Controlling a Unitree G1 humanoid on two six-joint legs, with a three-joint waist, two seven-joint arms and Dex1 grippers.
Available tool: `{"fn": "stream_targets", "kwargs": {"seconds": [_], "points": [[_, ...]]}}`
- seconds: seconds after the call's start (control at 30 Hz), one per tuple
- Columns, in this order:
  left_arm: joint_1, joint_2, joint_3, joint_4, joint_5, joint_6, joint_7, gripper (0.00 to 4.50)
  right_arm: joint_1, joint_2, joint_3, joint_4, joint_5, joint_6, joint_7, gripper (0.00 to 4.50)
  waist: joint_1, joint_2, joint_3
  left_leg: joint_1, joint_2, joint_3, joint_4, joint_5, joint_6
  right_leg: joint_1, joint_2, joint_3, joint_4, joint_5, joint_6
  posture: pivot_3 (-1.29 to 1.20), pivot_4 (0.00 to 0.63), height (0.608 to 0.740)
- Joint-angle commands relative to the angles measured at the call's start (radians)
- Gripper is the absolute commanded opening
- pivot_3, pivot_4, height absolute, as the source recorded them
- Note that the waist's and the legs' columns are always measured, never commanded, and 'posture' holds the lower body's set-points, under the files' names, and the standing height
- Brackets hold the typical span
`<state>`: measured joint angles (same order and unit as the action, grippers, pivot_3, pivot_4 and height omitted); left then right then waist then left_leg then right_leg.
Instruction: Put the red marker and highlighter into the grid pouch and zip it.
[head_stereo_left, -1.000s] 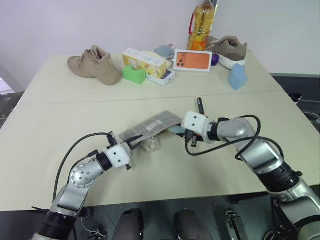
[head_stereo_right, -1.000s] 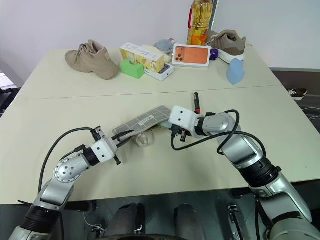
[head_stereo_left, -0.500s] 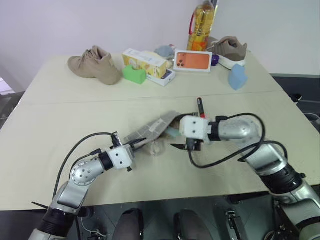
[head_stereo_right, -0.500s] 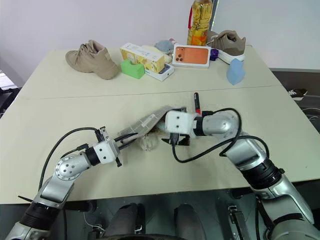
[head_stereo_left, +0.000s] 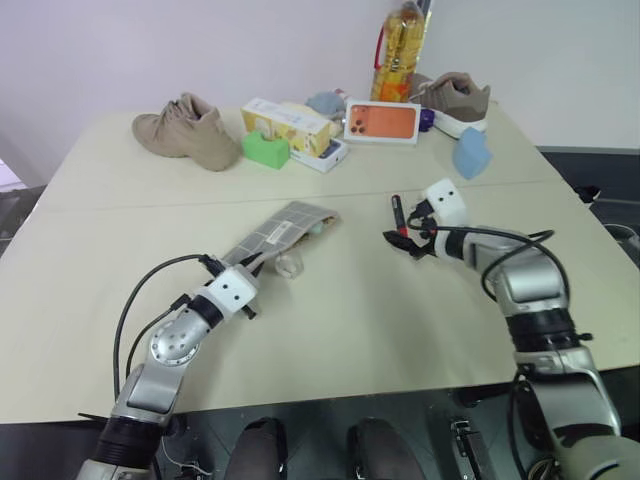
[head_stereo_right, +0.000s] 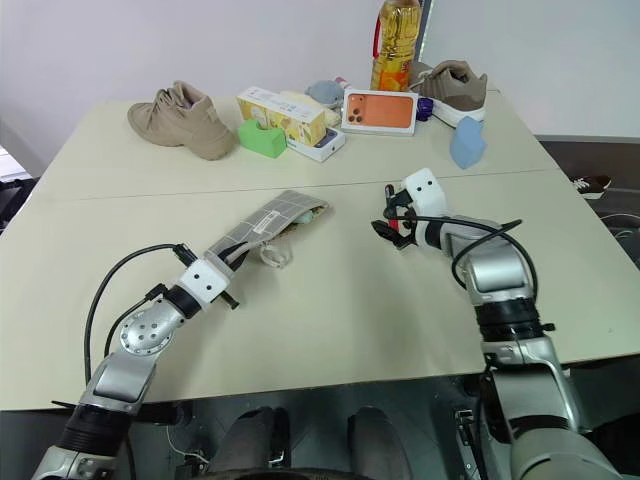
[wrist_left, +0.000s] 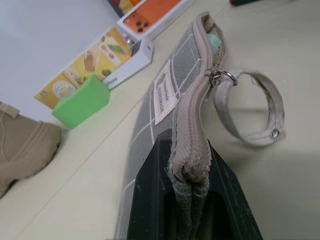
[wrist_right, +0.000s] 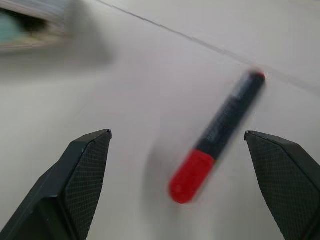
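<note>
The right pincer (wrist_right: 180, 165) has its two black fingers wide apart, with the short slim red marker with the black barrel (wrist_right: 220, 135) lying flat on the pale desk (head_stereo_left: 330, 330) between them and not touching either. The marker looks light, hard and smooth, so it may roll; I would pinch it across the middle. Over on the left, the left pincer (wrist_left: 192, 200) is clamped tight on the near end of the soft, floppy grey grid pouch (head_stereo_left: 280, 232), where the blue-green highlighter (wrist_left: 214, 42) peeks from its open far end.

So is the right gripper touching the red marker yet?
Apart. The right wrist view shows the red marker lying on the table between the open jaws of the right gripper, with bare table on both sides.
</note>
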<state>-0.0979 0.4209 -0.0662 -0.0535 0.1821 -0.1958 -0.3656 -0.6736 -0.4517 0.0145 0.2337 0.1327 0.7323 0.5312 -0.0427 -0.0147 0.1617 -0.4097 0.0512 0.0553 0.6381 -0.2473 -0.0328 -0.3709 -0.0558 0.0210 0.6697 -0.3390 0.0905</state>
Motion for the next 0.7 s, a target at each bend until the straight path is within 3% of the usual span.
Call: {"fn": "stream_targets", "kwargs": {"seconds": [0.03,0.07,0.17,0.37,0.4,0.53,0.7], "points": [[-0.019,-0.005,0.004,-0.007,0.008,0.012,0.019,0.0,-0.043,0.033,-0.02,0.073,-0.031,-0.034,-0.092,4.43,0.002,0.0,0.0,0.0,0.0,0.0,0.0,0.0,0.0,0.0,0.0,0.0,0.0,0.0,0.0,0.0,0.15,0.74],[-0.022,-0.008,0.005,-0.008,0.009,0.014,0.021,0.0,-0.05,0.043,-0.026,0.097,-0.031,-0.035,-0.11,4.43,0.003,0.0,0.0,0.0,0.0,0.0,0.0,0.0,0.0,0.0,0.0,0.0,0.0,0.0,0.0,0.0,0.15,0.74],[-0.025,-0.011,0.01,-0.008,0.008,0.019,0.028,0.0,-0.061,0.062,-0.048,0.126,-0.01,-0.022,-0.129,3.65,0.005,0.0,0.0,0.0,-0.001,0.001,0.0,0.0,0.0,0.0,0.0,0.0,0.0,0.0,0.0,0.0,0.15,0.74],[-0.03,-0.012,0.023,-0.007,-0.014,0.026,0.031,0.0,-0.051,0.037,-0.023,0.082,-0.026,-0.061,-0.107,0.55,0.004,0.0,0.0,-0.001,-0.001,0.001,0.0,0.0,0.0,0.0,-0.001,0.001,0.0,0.0,0.001,0.0,0.15,0.74],[-0.031,-0.013,0.025,-0.008,-0.025,0.024,0.027,0.0,-0.044,0.021,-0.005,0.054,-0.034,-0.081,-0.084,0.33,0.004,0.0,0.0,-0.001,0.0,0.001,0.0,0.0,0.0,0.0,0.0,0.001,0.0,0.0,0.001,0.0,0.15,0.74],[-0.035,-0.01,0.031,-0.024,-0.085,0.016,-0.014,0.0,0.044,-0.153,0.139,-0.19,-0.105,-0.306,0.138,0.35,0.006,0.001,0.001,-0.002,-0.001,0.001,0.0,0.0,0.0,-0.002,0.0,0.001,0.0,0.0,0.001,0.0,0.15,0.74],[-0.041,-0.004,0.02,-0.029,-0.117,-0.001,-0.054,0.0,0.126,-0.271,0.164,-0.381,-0.074,-0.401,0.306,0.35,0.004,0.001,0.001,-0.002,-0.001,0.0,0.0,0.0,0.0,-0.001,0.001,0.0,-0.002,0.0,0.001,0.0,0.15,0.74]]}}
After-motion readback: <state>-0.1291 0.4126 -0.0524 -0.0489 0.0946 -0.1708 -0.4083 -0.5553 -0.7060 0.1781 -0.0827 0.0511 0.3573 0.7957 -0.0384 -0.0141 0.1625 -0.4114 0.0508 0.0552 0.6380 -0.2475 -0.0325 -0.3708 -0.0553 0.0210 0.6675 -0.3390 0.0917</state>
